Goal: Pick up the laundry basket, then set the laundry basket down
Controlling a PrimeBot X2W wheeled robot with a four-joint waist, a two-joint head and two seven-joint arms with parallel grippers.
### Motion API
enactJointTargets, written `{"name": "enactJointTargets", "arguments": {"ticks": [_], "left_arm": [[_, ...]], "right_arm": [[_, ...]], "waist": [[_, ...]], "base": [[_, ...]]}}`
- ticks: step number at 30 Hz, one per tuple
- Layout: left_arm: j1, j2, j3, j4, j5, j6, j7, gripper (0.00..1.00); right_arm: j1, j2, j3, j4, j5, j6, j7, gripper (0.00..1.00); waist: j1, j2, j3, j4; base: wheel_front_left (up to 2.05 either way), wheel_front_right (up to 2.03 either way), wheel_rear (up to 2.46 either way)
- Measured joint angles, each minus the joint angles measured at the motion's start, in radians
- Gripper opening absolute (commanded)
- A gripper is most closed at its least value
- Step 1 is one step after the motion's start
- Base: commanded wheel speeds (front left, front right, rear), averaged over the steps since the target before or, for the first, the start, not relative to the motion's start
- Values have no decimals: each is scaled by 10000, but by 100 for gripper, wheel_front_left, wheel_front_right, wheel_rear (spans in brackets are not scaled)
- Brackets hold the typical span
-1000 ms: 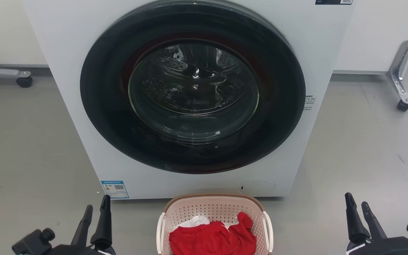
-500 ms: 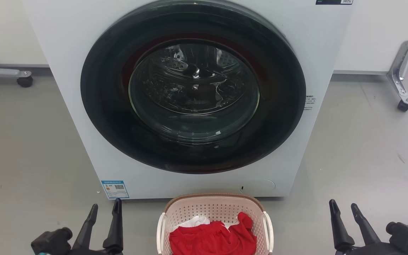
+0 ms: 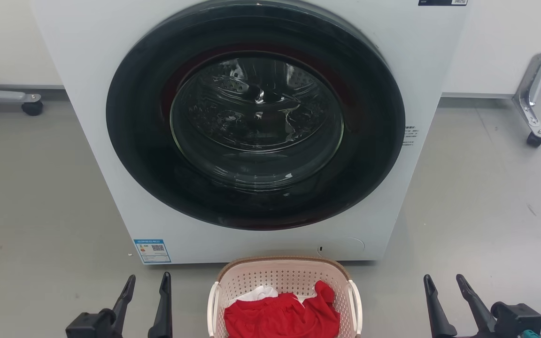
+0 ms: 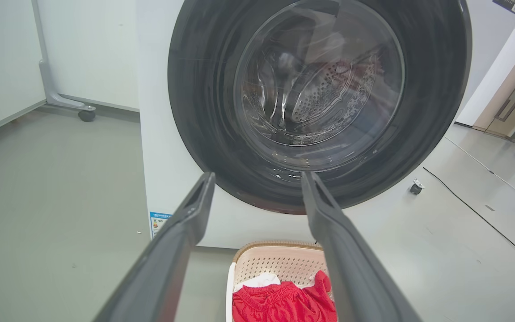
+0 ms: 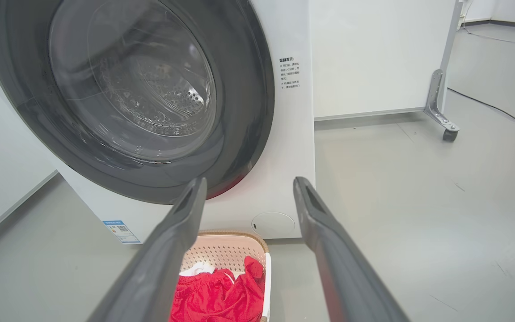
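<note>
Your left tool (image 3: pixel 149 279), fingers spread and empty, has slid inward and lower since a second ago. The laundry basket (image 3: pixel 280 280) sits unmoved on the floor (image 3: pixel 40 211) just before the washer (image 3: pixel 87 141), holding red cloth (image 3: pixel 282 317). Your right tool (image 3: pixel 443 279), likewise spread and empty, has also drawn inward.

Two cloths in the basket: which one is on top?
The red cloth in the laundry basket: it lies over the white cloth, which peeks out only at its far edge.
</note>
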Motion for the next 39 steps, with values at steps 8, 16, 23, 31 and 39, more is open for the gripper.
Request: {"name": "enactJointTargets", "arguments": {"ticks": [8,16,23,31,39], "left_arm": [[21,4,-199,230,953,205,-328,100],[27,-36,-201,470,1248,299,-430,100],[49,-107,-132,637,1212,313,-430,100],[50,-140,-109,788,1212,311,-430,100],[50,-169,-81,861,1214,311,-430,100]], "right_arm": [[6,-125,138,130,-907,-244,-316,100],[79,-151,213,207,-1285,-378,-437,100],[163,-138,92,263,-1283,-418,-437,100],[164,-117,38,265,-1283,-420,-437,100],[166,-90,8,270,-1283,-420,-437,100]], "waist": [[0,0,-10,-12],[0,0,-13,-10],[0,0,-11,-13],[0,0,10,-24],[0,0,44,-33]], "base": [[0,0,0],[0,0,0],[0,0,0],[0,0,0],[0,0,0]]}}
